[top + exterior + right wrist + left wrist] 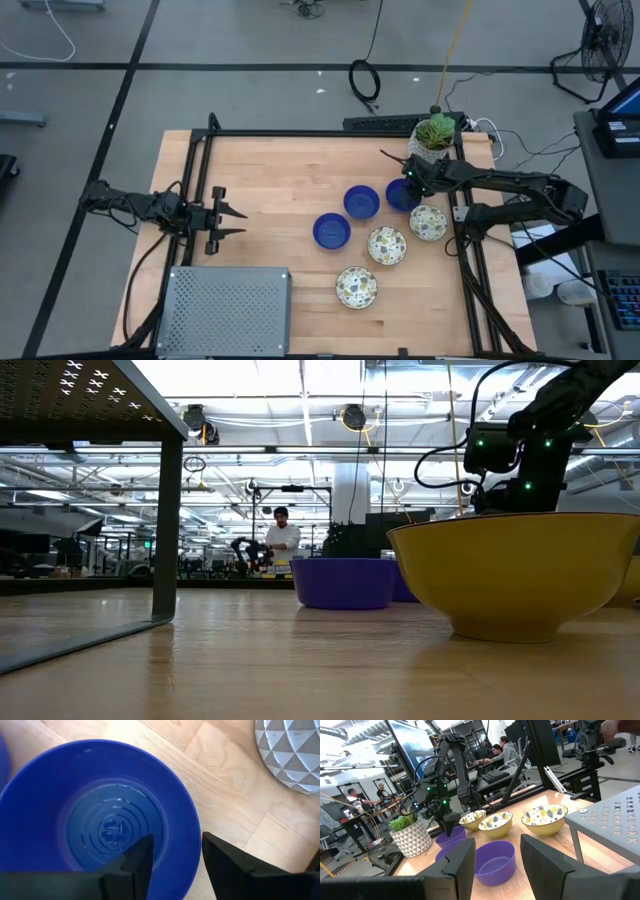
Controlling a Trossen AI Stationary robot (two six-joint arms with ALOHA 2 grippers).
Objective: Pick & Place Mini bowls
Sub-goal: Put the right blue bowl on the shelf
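Three deep blue mini bowls stand on the table's right half point(331, 231) point(361, 202) point(402, 195). Three speckled cream bowls sit near them point(387, 245) point(428, 222) point(356, 288); their outer walls are yellow point(510, 575). My right gripper point(410, 185) is open and points down over the far-right blue bowl point(100, 820). My left gripper point(243, 222) is open and waits at the table's left side, pointing toward the bowls, with the nearest blue bowl point(492, 862) ahead of it. My right gripper point(177, 845) comes from above at the far-right blue bowl. One finger point(140, 857) is inside the hollow, the other point(225, 860) outside, with the rim point(192, 840) between them. Whether the fingers touch the rim I cannot tell. The bowl rests on the table.
A white patterned pot with a green plant point(434, 135) stands just beyond the right gripper. A grey perforated metal box point(225, 310) fills the near left corner. Bare wood lies between the left gripper and the bowls. People work in the room behind point(282, 535).
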